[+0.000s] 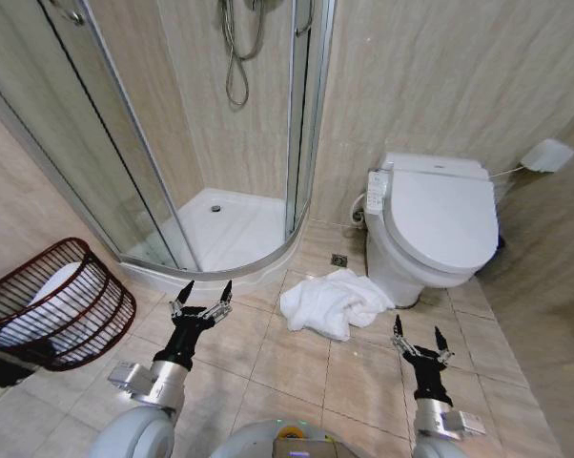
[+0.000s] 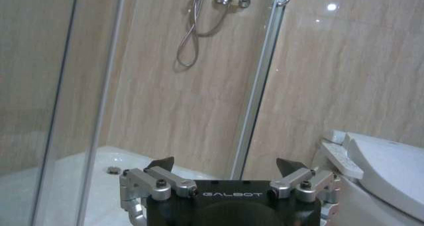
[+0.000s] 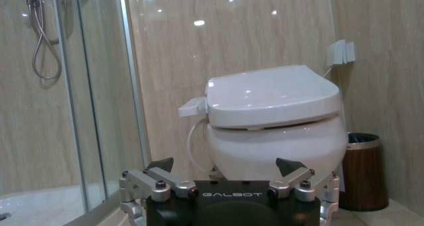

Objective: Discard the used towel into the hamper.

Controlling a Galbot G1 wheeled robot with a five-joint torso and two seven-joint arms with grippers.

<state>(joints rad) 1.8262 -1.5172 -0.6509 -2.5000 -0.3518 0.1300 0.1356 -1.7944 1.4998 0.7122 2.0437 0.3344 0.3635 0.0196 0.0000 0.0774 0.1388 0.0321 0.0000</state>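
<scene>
Walls (image 1: pixel 430 86): beige stone-look tile, glossy, with ceiling-light reflections. Floor (image 1: pixel 363 372): beige tile, dark grout. Corner shower (image 1: pixel 220 224): curved glass doors, white tray, hose (image 1: pixel 235 57) hanging on the wall. White toilet (image 1: pixel 440 224), lid shut, side control panel. Brown bin (image 3: pixel 363 171) beside it. Small white wall box (image 1: pixel 546 155), possibly a dispenser.

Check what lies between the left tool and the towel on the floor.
Head view: bare beige floor tiles separate the open left tool from the crumpled white towel; nothing sits between them.
</scene>
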